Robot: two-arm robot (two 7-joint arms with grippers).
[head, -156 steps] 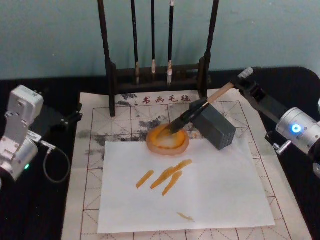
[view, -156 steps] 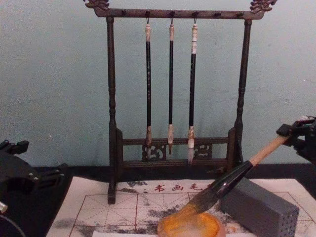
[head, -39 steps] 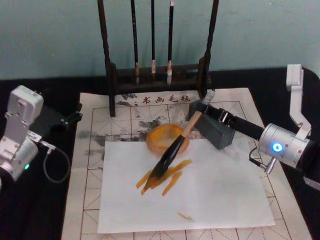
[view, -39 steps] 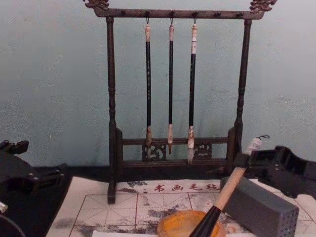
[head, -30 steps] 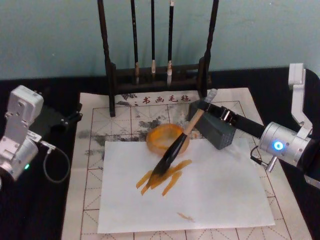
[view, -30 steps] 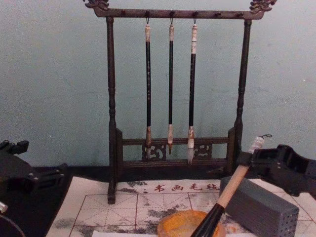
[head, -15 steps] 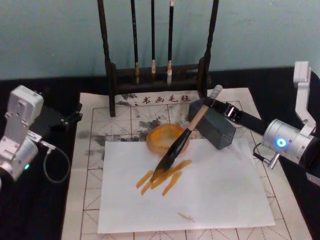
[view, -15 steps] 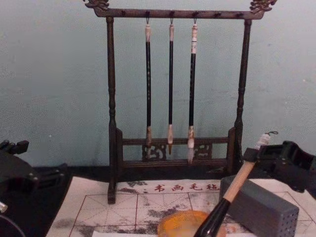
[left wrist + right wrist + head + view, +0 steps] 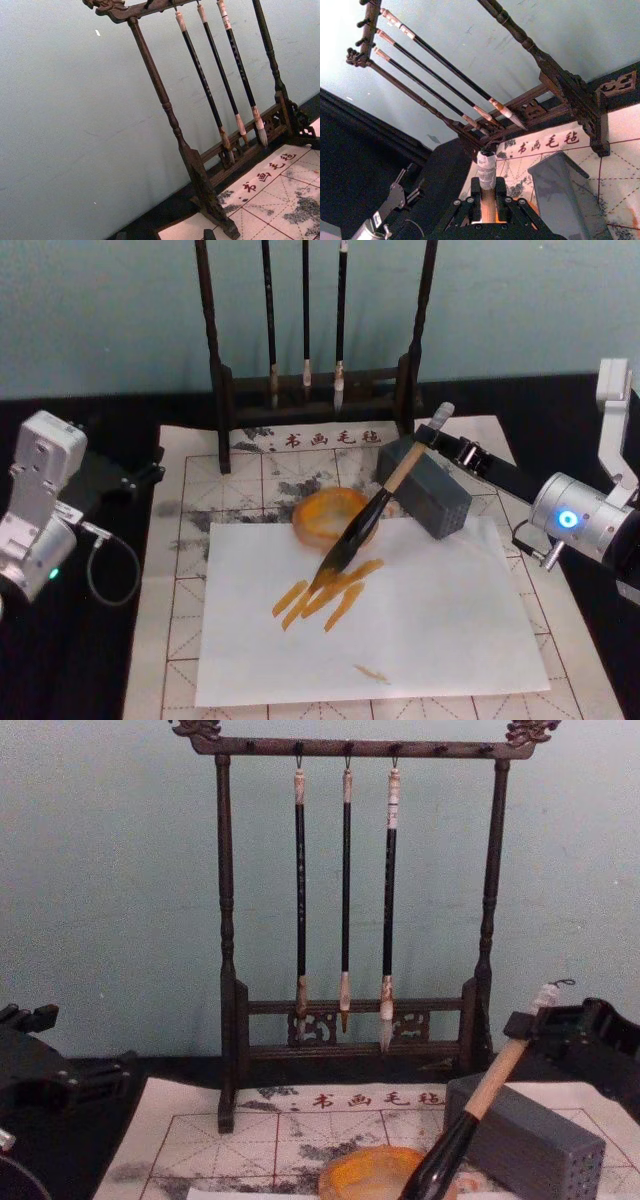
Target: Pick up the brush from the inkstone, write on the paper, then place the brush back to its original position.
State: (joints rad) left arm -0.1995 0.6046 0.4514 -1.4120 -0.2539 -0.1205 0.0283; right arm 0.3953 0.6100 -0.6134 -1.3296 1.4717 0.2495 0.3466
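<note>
Lower centre of the head view: smooth white sheet (image 9: 430, 630) over the red-gridded cream paper (image 9: 175, 640), bearing orange strokes (image 9: 345, 600). Bushy dark bristles of the brush (image 9: 365, 525) meet them; its pale wooden handle slants up right, clamped in the right claw (image 9: 432, 436). Mid-left, the left claw (image 9: 140, 477): open and empty.

Three thin brushes (image 9: 220, 76) hang from a dark wooden rack (image 9: 169, 111), the gridded paper (image 9: 274, 196) at its foot.

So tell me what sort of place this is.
Probably a calligraphy practice table: a dark carved wooden rack hung with three thin brushes, a cream paper printed with a red grid, and the right gripper holding a large pale-handled brush over orange strokes on a white sheet.
</note>
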